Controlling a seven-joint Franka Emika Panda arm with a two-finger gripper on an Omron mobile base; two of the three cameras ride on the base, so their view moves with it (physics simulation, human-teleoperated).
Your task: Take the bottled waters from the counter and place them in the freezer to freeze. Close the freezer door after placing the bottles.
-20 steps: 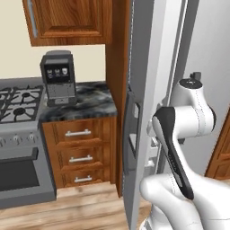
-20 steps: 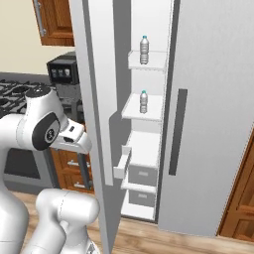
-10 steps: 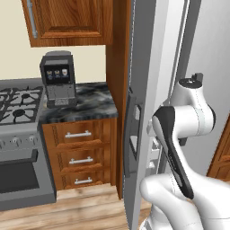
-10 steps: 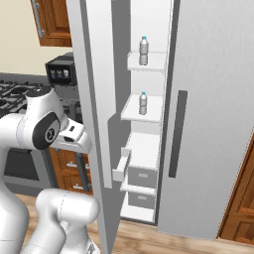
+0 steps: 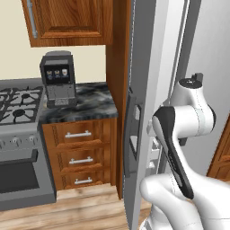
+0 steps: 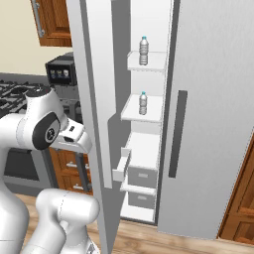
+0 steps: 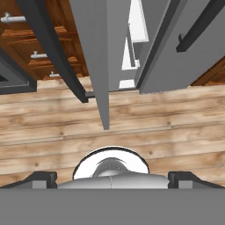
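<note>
Gripper point(image 7: 112, 178) spread wide, holding nothing, pointing down at wooden floor point(image 7: 145, 127) just before edge of freezer door point(image 7: 94, 52). Freezer door point(image 6: 94, 99) ajar, dark bar handle point(image 7: 52, 48) on its outer face. Two bottled waters inside freezer point(image 6: 208, 109): upper bottle point(image 6: 144, 50) upright on top shelf, lower bottle point(image 6: 143, 103) upright on shelf beneath. Both well apart from gripper, beyond door. Counter point(image 5: 87, 104) left of freezer, carrying coffee machine point(image 5: 58, 78).
</note>
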